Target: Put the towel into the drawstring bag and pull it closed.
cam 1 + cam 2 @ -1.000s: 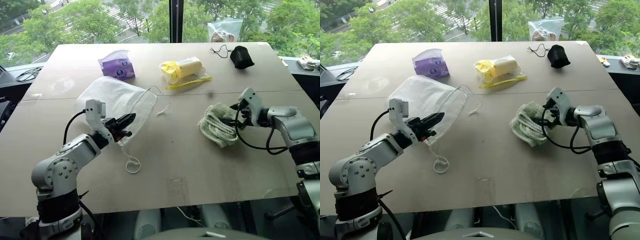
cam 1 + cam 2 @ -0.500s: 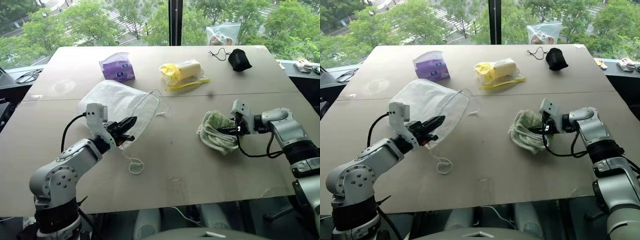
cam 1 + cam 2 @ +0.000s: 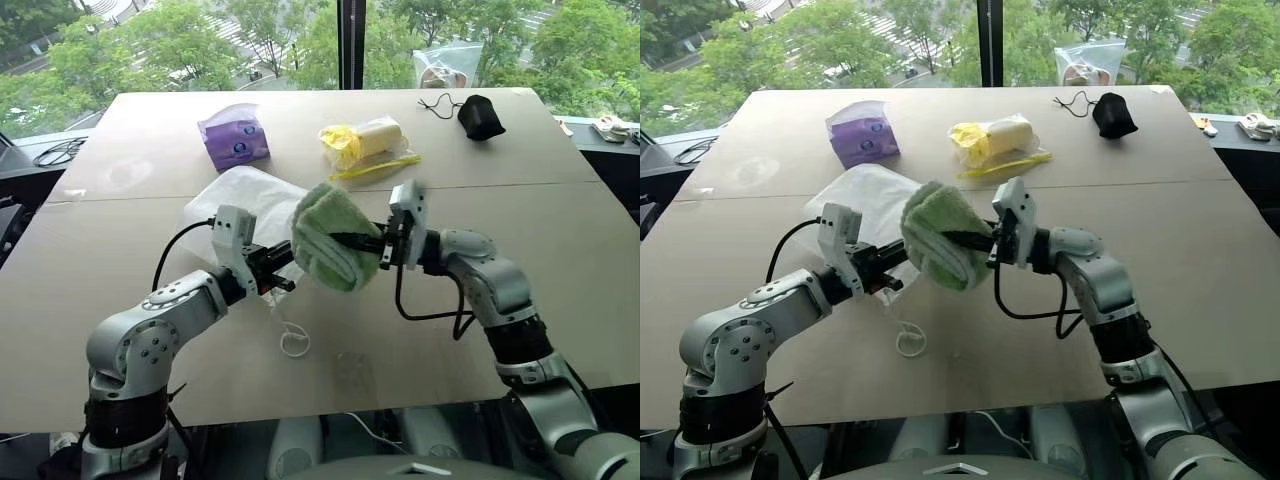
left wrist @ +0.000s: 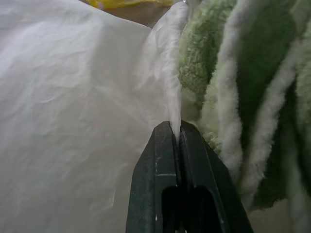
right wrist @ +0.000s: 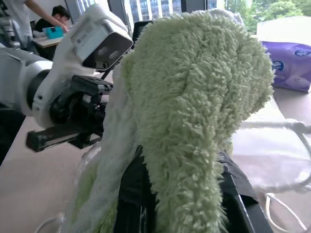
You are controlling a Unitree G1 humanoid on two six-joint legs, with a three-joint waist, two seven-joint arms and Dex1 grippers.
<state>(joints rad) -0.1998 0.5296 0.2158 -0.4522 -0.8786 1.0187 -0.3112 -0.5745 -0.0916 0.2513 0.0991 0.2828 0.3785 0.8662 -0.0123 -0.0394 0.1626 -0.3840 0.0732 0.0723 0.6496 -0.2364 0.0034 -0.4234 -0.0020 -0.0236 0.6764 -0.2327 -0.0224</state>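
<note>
The pale green fluffy towel (image 3: pixel 333 248) hangs in the air over the middle of the table, my right gripper (image 3: pixel 352 240) shut on it from the right. It sits right against the mouth of the white translucent drawstring bag (image 3: pixel 245 200), which lies on the table behind it. My left gripper (image 4: pixel 175 128) is shut on the bag's thin fabric edge, holding it up just beside the towel (image 4: pixel 243 97). A white cord loop (image 3: pixel 293 343) trails from the bag toward the table's front.
Along the far side of the table lie a purple pack (image 3: pixel 235 135), a yellow item in clear wrap (image 3: pixel 365 140) and a small black corded pouch (image 3: pixel 482 115). A clear bag (image 3: pixel 440 65) stands at the far edge.
My right gripper has shut on the towel, lifted it off the table and carried it left to the bag's mouth. My left gripper shifted a little right with the bag's edge.
</note>
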